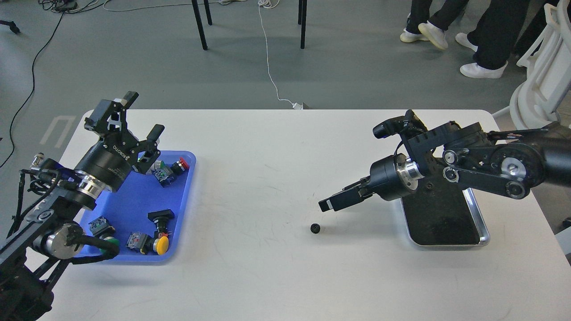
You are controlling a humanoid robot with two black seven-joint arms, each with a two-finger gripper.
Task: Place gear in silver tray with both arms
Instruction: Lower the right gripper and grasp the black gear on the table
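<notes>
Reaching low across the table (267, 276), the right hand (328, 205) hovers near the small black gear (315, 228), its fingers too close together to tell whether parted or closed. The silver tray (479, 218) lies just behind that arm, probably for a short carry. The left hand (142, 113) waits wide open above the blue tray (185, 200).

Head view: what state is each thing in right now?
Gear: loose on the table, not held.
Silver tray: nothing visible in it, partly hidden by the right arm.
Blue tray: holds push buttons.
Left gripper: open, empty, above the blue tray.
Right gripper: near the gear; open or shut unclear.
</notes>
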